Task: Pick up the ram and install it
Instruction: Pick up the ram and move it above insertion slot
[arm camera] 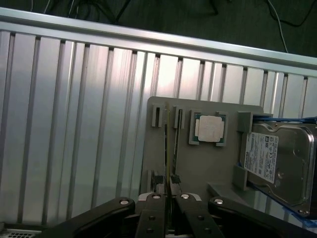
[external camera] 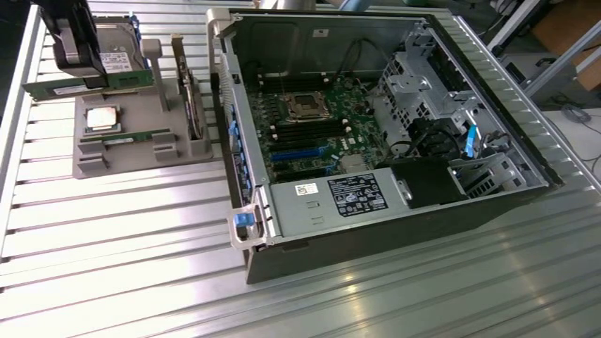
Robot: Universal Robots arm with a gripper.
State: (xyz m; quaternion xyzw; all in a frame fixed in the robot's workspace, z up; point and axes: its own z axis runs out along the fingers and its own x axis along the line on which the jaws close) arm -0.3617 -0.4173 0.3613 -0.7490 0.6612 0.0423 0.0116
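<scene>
Black gripper (external camera: 89, 79) above the flat grey plastic tray (external camera: 183, 151), jaws clamped on the ram (external camera: 42, 88), a long thin green circuit-board stick. It is held level and up off the tray, one end poking past the tray's edge. Wrist view gives the gripper (arm camera: 169, 201) from above: jaws together on the ram (arm camera: 171, 173), seen edge-on, right over the two narrow slots of the tray (arm camera: 208, 168). Second green ram stick (external camera: 127, 136) sits in a tray slot just beside the square silver CPU chip (external camera: 101, 118) (chip lies flat in its pocket). Silver hard drive with white label (arm camera: 275, 161) is on the tray beyond the chip. Exterior view takes in the open dark computer case (external camera: 319, 257) to the exterior view's right of the tray, green motherboard (external camera: 310, 134) exposed. Case and tray both stand on the ribbed aluminium desk (external camera: 131, 239).
</scene>
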